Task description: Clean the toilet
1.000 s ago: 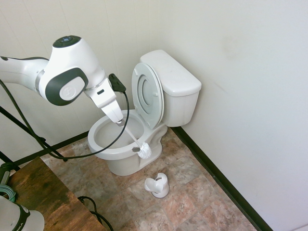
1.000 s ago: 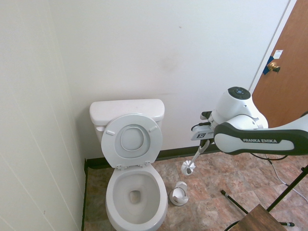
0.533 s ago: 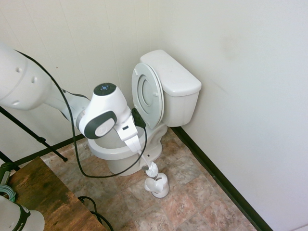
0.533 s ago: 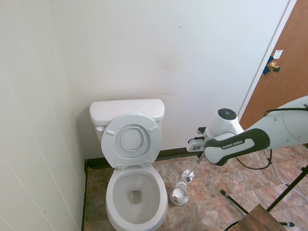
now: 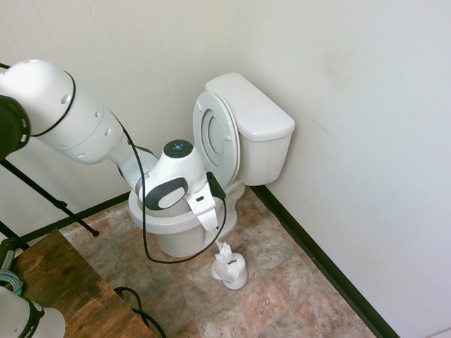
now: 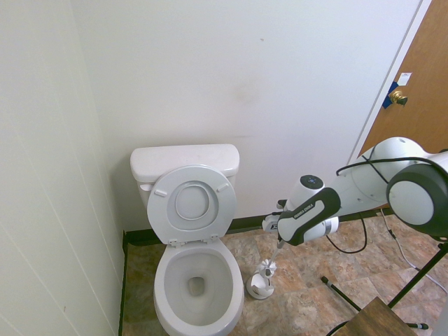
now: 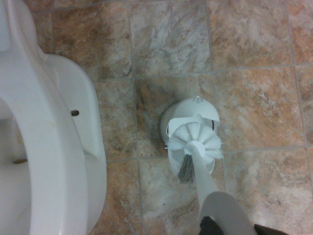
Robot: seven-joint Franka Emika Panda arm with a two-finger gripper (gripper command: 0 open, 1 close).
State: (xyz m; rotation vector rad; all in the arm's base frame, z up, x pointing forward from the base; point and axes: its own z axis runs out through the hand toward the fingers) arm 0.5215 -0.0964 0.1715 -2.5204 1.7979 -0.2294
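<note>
In a tiled bathroom corner, we see the white arm bent low beside the toilet (image 5: 211, 162), its pincer (image 5: 211, 227) clamped on the handle of a white toilet brush (image 5: 223, 251) and pointing straight down at the floor. A second ago the brush head hung beside the bowl; now it has come down and sits right over the mouth of the small white brush holder (image 5: 231, 271) on the floor. The wrist view shows the bristles (image 7: 194, 142) centred above the holder (image 7: 191, 113), handle rising toward the camera; whether they already touch the holder we cannot tell.

The toilet itself stands where it stood, against the wall in the corner, lid and seat (image 6: 192, 204) raised against the tank (image 6: 185, 161), bowl (image 6: 197, 280) open and empty of the brush. The holder stands just beside the bowl's foot, apart from it.

We read the shift as the closing step: the scrubbing appears to be over and the brush is being returned to its stand. What remains, in our judgement, is a short final descent to seat the head, then a release. The risk is a slightly off-centre drop that tips the light holder over on the tiles (image 7: 254, 44).
</note>
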